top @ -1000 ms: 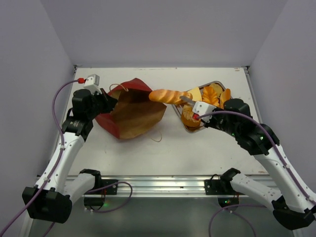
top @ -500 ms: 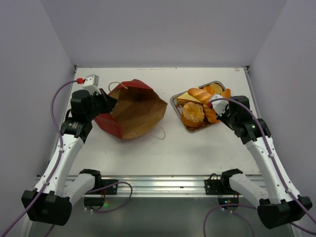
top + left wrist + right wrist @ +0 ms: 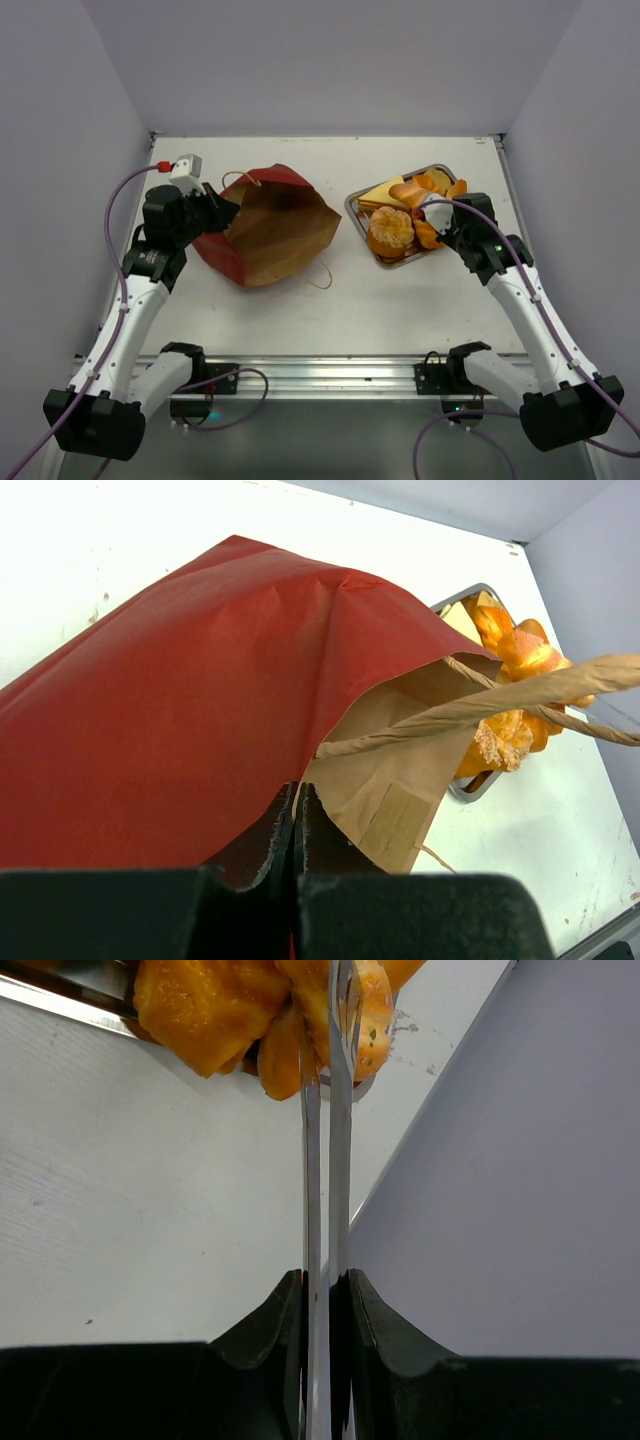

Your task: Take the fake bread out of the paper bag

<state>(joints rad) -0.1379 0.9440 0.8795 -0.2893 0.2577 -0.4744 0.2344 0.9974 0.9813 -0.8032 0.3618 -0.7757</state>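
The paper bag [image 3: 270, 230] lies on its side, red outside [image 3: 180, 710], its brown mouth facing right and showing only paper. My left gripper [image 3: 222, 212] [image 3: 296, 790] is shut on the bag's rim at its left edge. The fake bread [image 3: 390, 230] is piled on the steel tray [image 3: 352, 203]: a round roll, a yellow sandwich and a braided loaf [image 3: 408, 192]. My right gripper [image 3: 436, 216] [image 3: 322, 1278] is shut on the metal tongs [image 3: 320, 1160]. The tong tips reach in among the orange bread pieces [image 3: 215, 1000]; I cannot tell if they pinch one.
The tray's rim [image 3: 60, 995] runs along the top of the right wrist view, with the right wall close beside the tongs. The bag's string handle [image 3: 318, 272] trails on the table in front of it. Walls close in the table on three sides.
The right arm has carried the braided loaf in the tongs from the bag's mouth over to the tray, where it now lies among the other pieces. The left gripper has kept hold of the bag.
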